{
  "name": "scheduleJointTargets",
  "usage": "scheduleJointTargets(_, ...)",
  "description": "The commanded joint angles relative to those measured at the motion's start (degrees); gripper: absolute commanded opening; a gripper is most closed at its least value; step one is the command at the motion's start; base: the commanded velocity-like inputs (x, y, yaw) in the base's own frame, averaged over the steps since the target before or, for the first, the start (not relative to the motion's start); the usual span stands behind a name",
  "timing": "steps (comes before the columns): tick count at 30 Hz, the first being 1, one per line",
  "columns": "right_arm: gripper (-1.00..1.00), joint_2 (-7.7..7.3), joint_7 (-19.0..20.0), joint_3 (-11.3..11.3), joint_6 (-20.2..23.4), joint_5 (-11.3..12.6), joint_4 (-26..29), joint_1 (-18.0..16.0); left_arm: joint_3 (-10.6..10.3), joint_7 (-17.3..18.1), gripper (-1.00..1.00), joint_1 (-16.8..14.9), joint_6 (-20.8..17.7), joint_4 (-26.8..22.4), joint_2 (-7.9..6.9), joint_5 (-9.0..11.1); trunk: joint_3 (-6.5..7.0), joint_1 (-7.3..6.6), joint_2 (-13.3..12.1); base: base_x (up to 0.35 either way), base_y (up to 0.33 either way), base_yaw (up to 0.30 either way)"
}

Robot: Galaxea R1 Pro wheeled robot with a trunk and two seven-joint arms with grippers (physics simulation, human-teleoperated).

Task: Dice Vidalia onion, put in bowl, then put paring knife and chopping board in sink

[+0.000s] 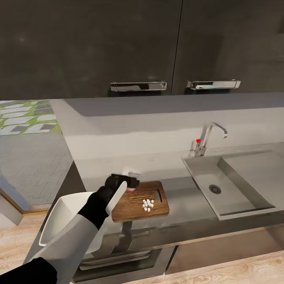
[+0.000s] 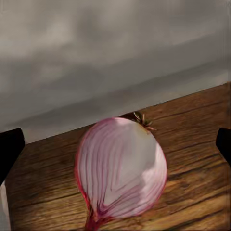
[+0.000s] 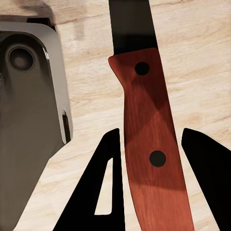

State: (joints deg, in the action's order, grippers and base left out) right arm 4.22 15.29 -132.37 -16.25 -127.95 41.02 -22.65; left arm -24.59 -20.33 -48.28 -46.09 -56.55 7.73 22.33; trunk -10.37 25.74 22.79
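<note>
On the steel countertop [image 1: 185, 205], left of the sink [image 1: 230, 185], lies the wooden chopping board [image 1: 140, 201], its handle slot toward the sink. A small heap of white diced onion [image 1: 148, 205] sits on the board near that slot. The left gripper [image 1: 125, 182] reaches over the board's far left corner, and a bit of pink shows at its tip. In the left wrist view a half onion [image 2: 120, 168] with purple-red rings, cut face up and root tuft at the far end, rests on the board [image 2: 192, 144]; the two dark fingers [image 2: 10, 147] stand wide apart at either side of it, not touching it. A white bowl [image 1: 63, 221] sits at the counter's near left edge, partly behind the left forearm. The faucet [image 1: 209, 138] rises behind the sink, whose basin with the round drain [image 1: 215, 189] is on its left part.

In the right wrist view the right gripper [image 3: 149, 168] is closed on the paring knife [image 3: 151, 159], its fingers [image 3: 108, 187] pressing both sides of the reddish riveted wooden handle, the dark blade pointing away over pale wooden floor [image 3: 192, 62], beside a grey part of the robot [image 3: 29, 120]
</note>
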Motion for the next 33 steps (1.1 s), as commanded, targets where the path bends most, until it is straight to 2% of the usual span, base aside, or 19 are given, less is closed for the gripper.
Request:
scheduleJointTargets(1, -1.00, 0.00, 0.18, -0.25, -0.44, -0.28, 0.20, -0.11, -0.08, -0.57, 1.00, -0.08, -0.16, -0.77, -0.01, 0.60, -0.13, 0.04, 0.13, 0.000, 0.000, 0.000)
scheduleJointTargets(5, -1.00, 0.00, 0.18, -0.20, -0.45, -0.28, 0.19, -0.11, 0.02, -0.60, 1.00, -0.07, -0.32, -4.71, -0.02, 0.55, -0.13, 0.04, 0.13, 0.000, 0.000, 0.000)
scheduleJointTargets(9, -1.00, 0.00, 0.18, -0.21, -0.45, -0.28, 0.13, -0.11, 0.17, -0.61, 1.00, -0.07, -0.39, -5.40, -0.13, 0.52, -0.13, 0.04, 0.13, 0.000, 0.000, 0.000)
scheduleJointTargets(24, -1.00, 0.06, 0.18, -0.25, -0.45, -0.28, 0.03, -0.11, 0.08, -0.60, 1.00, -0.06, -0.32, -5.39, -0.43, 0.43, -0.13, 0.04, 0.13, 0.038, 0.046, 0.000)
scheduleJointTargets(33, -1.00, 0.09, 0.18, -0.25, -0.45, -0.29, 0.03, -0.11, -0.01, -0.48, 1.00, -0.06, -0.15, -3.11, -0.49, 0.43, -0.13, 0.04, 0.13, 0.051, 0.000, 0.000)
